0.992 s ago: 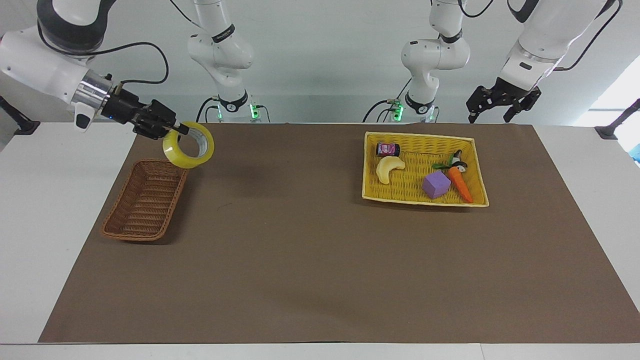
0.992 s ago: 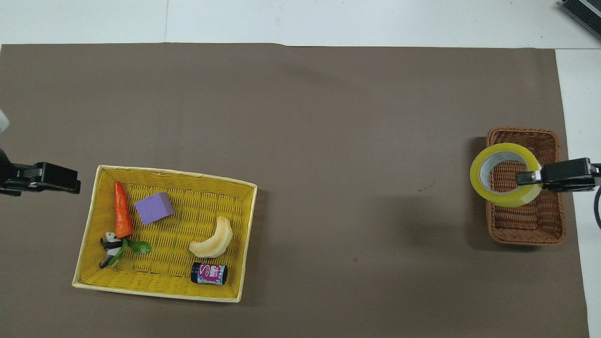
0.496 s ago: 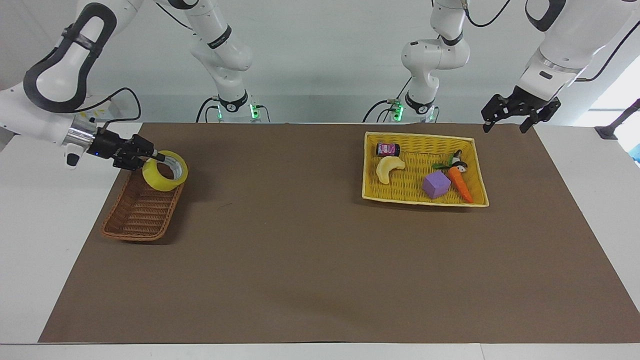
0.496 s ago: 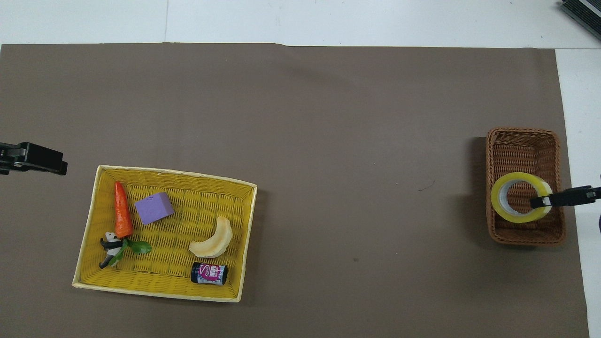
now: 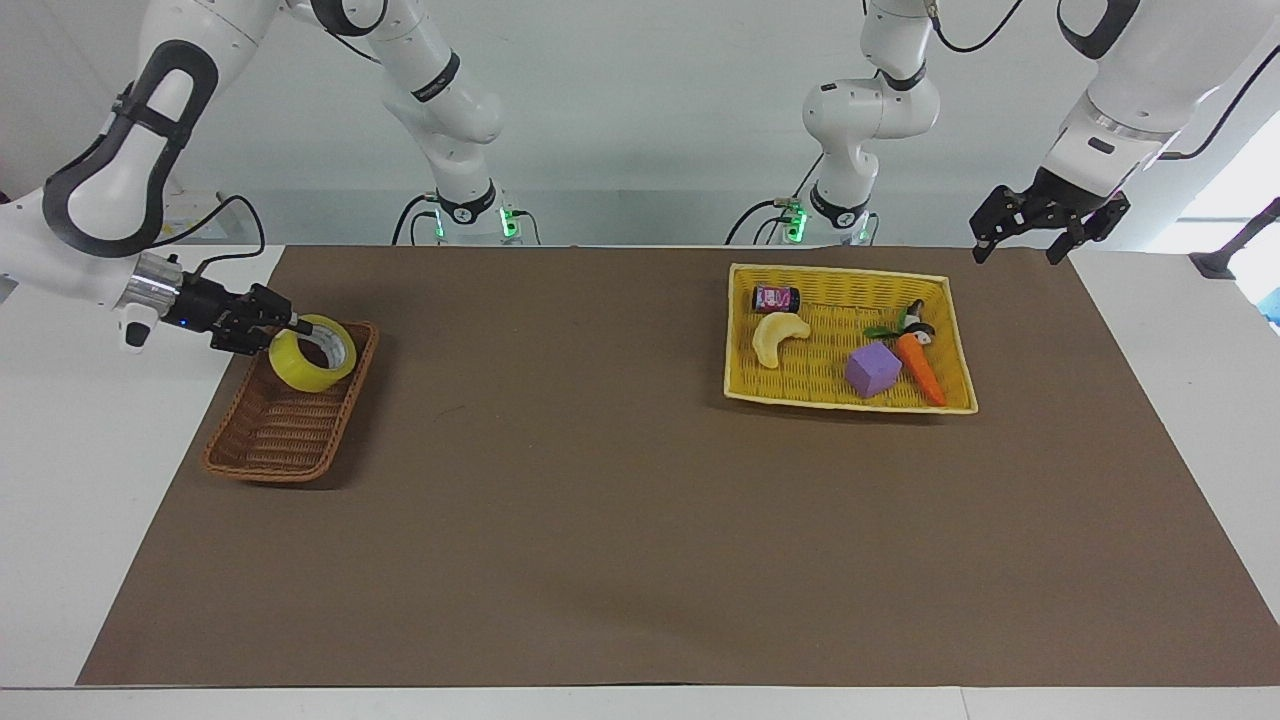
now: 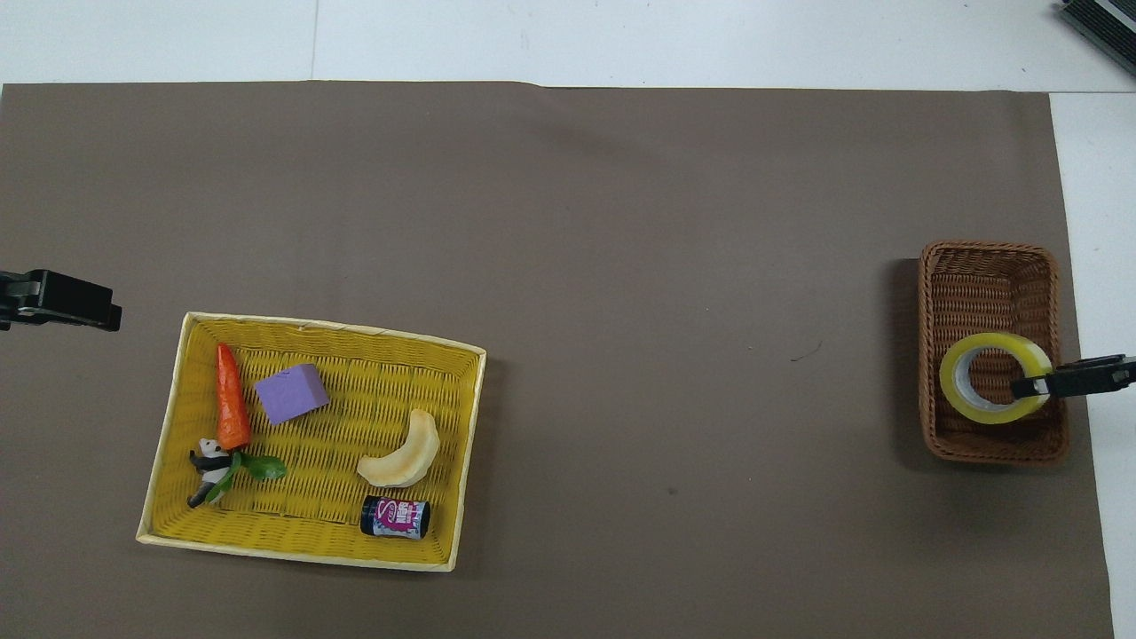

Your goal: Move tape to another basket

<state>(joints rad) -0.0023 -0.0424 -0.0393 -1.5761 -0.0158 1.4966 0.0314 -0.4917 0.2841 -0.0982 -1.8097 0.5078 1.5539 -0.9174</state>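
The yellow tape (image 5: pixel 300 372) is tilted and sits low in the brown wicker basket (image 5: pixel 280 440), at the basket's end nearer the robots. My right gripper (image 5: pixel 290 328) is shut on the tape's rim, one finger inside the ring. I cannot tell whether the tape touches the basket floor. In the overhead view the tape (image 6: pixel 985 410) lies within the basket (image 6: pixel 990 275), with the right gripper (image 6: pixel 1029 387) on the rim. My left gripper (image 5: pixel 1015 250) is open and empty, up in the air over the middle of the mat's side edge beside the yellow tray, and it also shows in the overhead view (image 6: pixel 106 311).
A shallow yellow woven tray (image 5: pixel 850 275) stands toward the left arm's end. It holds a banana toy (image 5: pixel 778 337), a purple block (image 5: pixel 872 369), a carrot (image 5: pixel 920 368), a small dark jar (image 5: pixel 777 298) and a panda figure. A brown mat (image 5: pixel 620 480) covers the table.
My right gripper has lowered the tape from above the basket's near end down into the basket. My left gripper has moved a little toward the mat's side edge.
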